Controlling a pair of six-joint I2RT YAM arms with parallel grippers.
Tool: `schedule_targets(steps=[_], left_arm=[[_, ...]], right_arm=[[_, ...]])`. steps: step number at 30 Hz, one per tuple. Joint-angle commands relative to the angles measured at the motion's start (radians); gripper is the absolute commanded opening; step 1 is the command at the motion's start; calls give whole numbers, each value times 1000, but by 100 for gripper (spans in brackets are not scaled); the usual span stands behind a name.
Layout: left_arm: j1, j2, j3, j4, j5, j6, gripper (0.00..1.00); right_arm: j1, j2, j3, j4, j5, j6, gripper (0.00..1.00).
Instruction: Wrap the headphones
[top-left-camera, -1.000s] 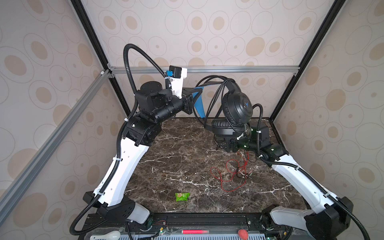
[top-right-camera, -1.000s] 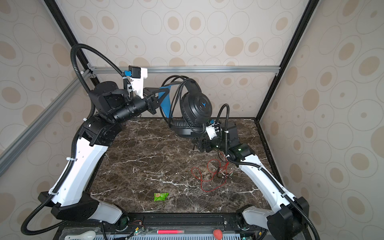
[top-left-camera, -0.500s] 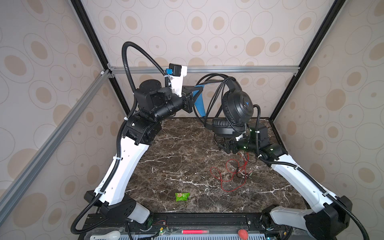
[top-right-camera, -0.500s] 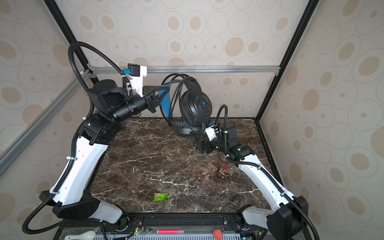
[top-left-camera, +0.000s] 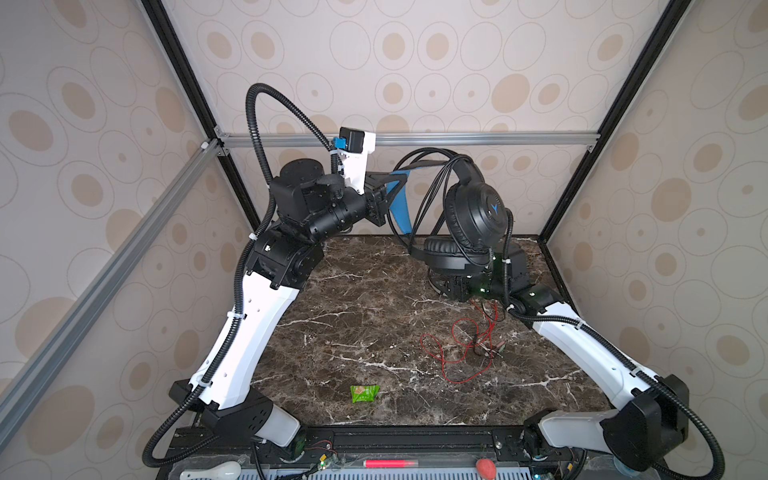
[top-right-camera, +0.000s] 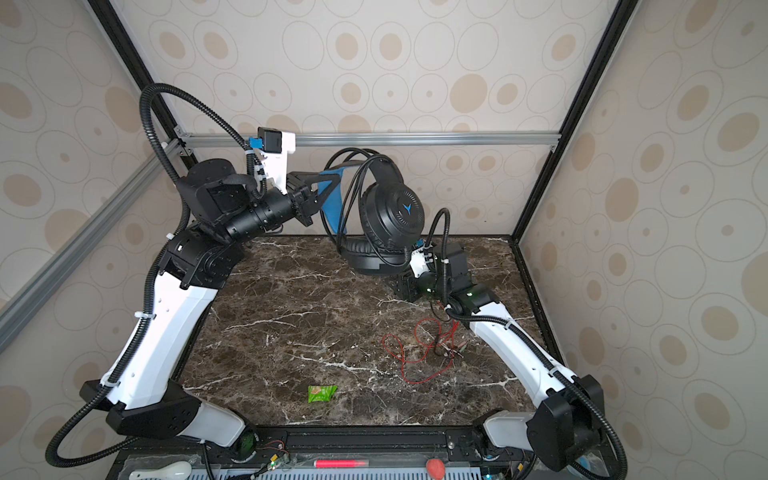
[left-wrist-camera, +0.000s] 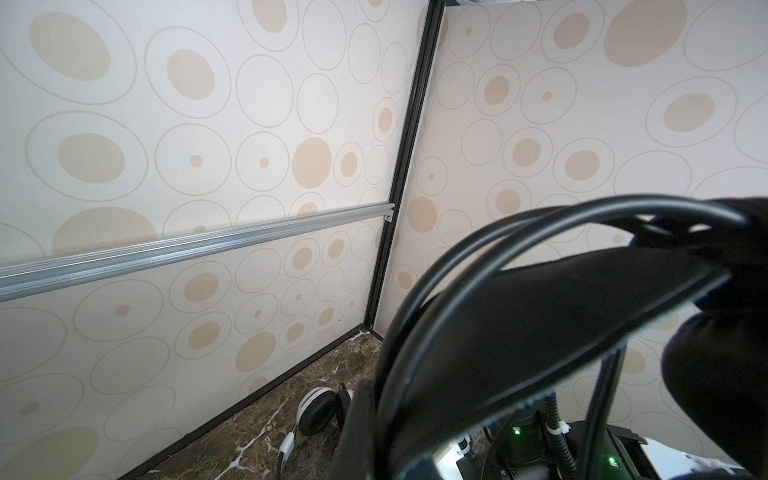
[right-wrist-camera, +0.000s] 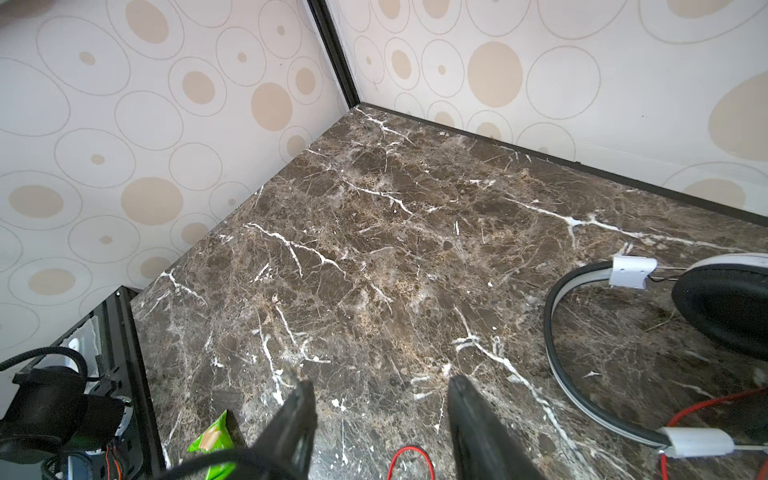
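Left claw (top-left-camera: 395, 183) clamped shut on blue inner band (top-left-camera: 400, 208) of black headphones (top-left-camera: 473, 212); set held aloft over middle of table. Right claw (right-wrist-camera: 378, 424) low beneath lower ear cup, jaws apart, nothing gripped between them. Black cable (top-left-camera: 428, 187) looped several times over headband, strands hanging beside cups. White headphones (right-wrist-camera: 631, 272) flat on table by back wall, near right corner. Red cable (top-left-camera: 457, 345) loose, tangled on marble beside right arm. Green packet (top-left-camera: 364, 392) near front edge.
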Motion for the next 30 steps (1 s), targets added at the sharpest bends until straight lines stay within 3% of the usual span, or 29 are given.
schedule_targets(steps=[1,8,19,22,26,30], left_arm=[[10,-14,46,99,6,-58,0],[10,-9,38,115,-3,-73,0],[11,-12,23,110,-85,-103,0],[12,-14,12,109,-83,-106,0],[12,-32,-24,121,-84,-110,0],[12,-41,-43,128,-81,-115,0]], right_arm=[[-3,-7,-18,24,-10,4,43],[-5,-23,-29,0,-9,-9,22],[-5,-54,-47,1,8,-14,7],[-4,-61,-47,-2,11,-15,9],[-3,-68,-44,3,17,-7,22],[-3,-63,-37,9,11,-1,19]])
